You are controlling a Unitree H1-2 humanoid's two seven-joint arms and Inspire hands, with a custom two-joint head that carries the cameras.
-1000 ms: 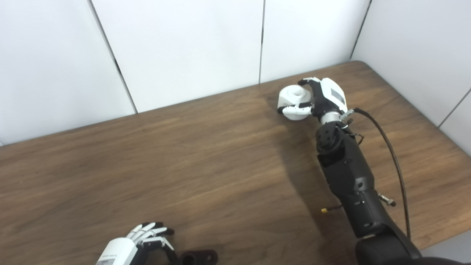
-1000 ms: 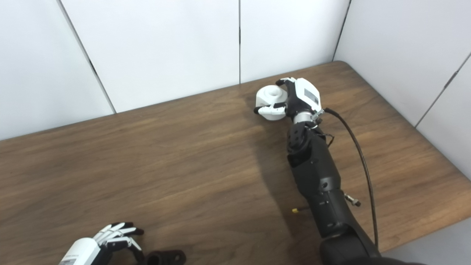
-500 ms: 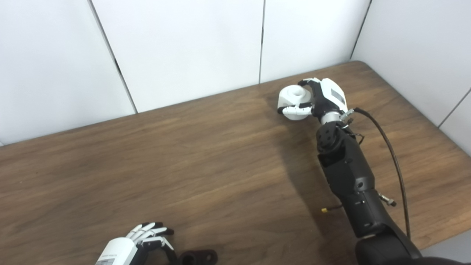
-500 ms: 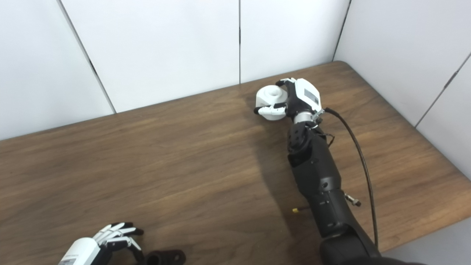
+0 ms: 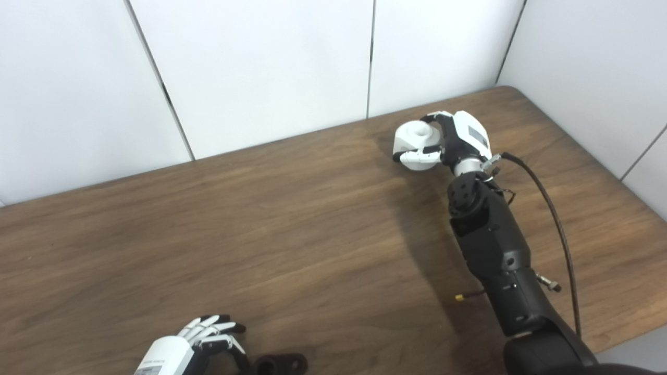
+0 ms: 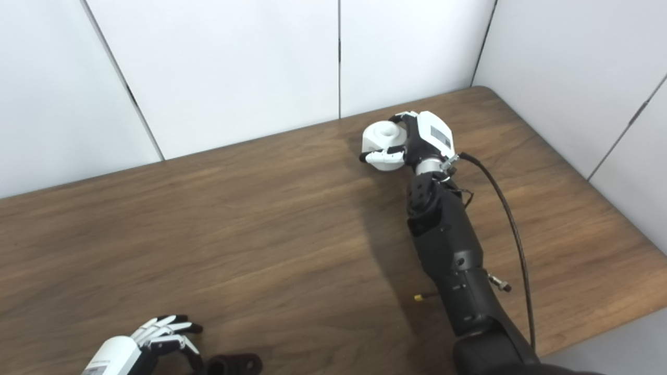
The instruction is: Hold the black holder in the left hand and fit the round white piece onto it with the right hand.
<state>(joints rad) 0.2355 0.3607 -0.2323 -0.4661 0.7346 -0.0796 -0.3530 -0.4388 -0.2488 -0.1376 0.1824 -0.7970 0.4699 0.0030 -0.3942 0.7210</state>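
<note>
A dark wooden table (image 5: 292, 219) is framed by white wall panels (image 5: 260, 67). The round white plastic piece (image 5: 414, 140) is gripped by the right hand (image 5: 451, 140) at the far side; the small black holder (image 5: 281, 363) is held at the near edge by the left hand (image 5: 200, 341).

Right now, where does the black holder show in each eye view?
Left eye view: black holder at the bottom edge, left of centre, just right of the left hand.
Right eye view: black holder at the bottom edge, further left.
Shared landmark: the left hand holding it.
</note>
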